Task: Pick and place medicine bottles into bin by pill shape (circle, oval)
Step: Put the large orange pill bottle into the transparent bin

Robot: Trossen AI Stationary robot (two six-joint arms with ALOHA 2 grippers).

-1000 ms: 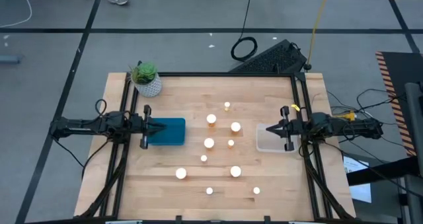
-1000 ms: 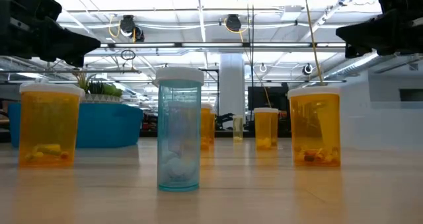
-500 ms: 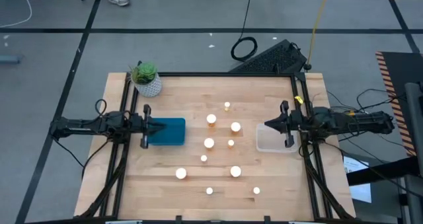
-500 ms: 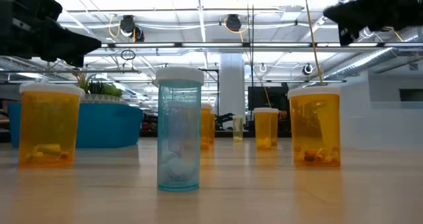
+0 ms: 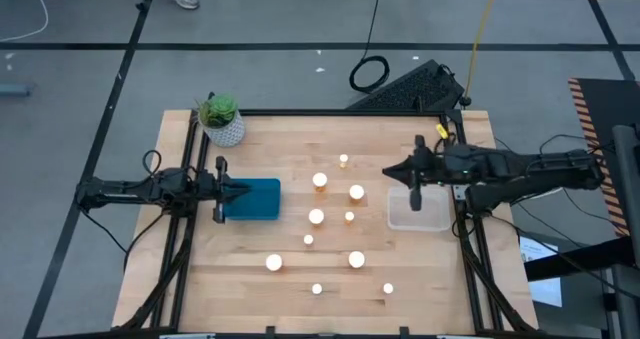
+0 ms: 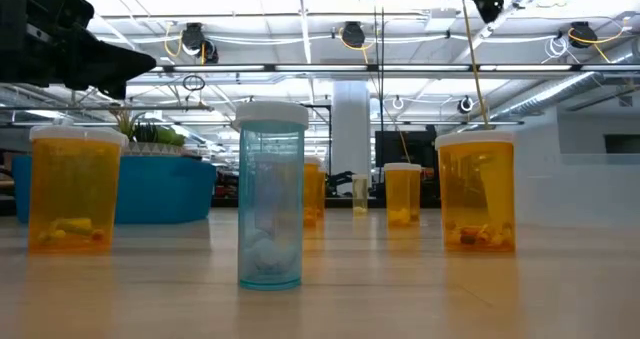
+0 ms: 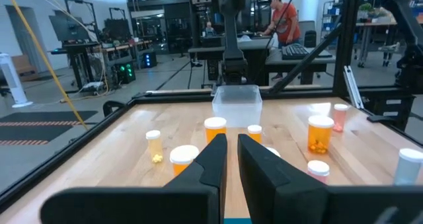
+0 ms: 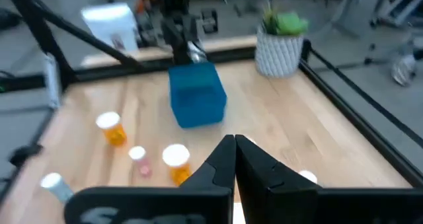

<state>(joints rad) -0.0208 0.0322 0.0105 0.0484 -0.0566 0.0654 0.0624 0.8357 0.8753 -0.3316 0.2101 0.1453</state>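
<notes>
Ten or so medicine bottles stand scattered over the middle of the wooden table in the high view, between a blue bin on the left and a clear bin on the right; the left gripper hangs over the blue bin's left edge; the right gripper reaches past the clear bin's far corner toward the bottles; a potted plant sits at the far left corner.

In the low view, amber bottles and one teal bottle stand upright on the table, the blue bin behind them at left.

In the left wrist view, the left gripper's fingers sit nearly together, a narrow gap between them, clasping nothing; the clear bin lies across the table.

In the right wrist view, the right gripper's fingers are pressed together and empty, with bottles, blue bin and plant beyond.
</notes>
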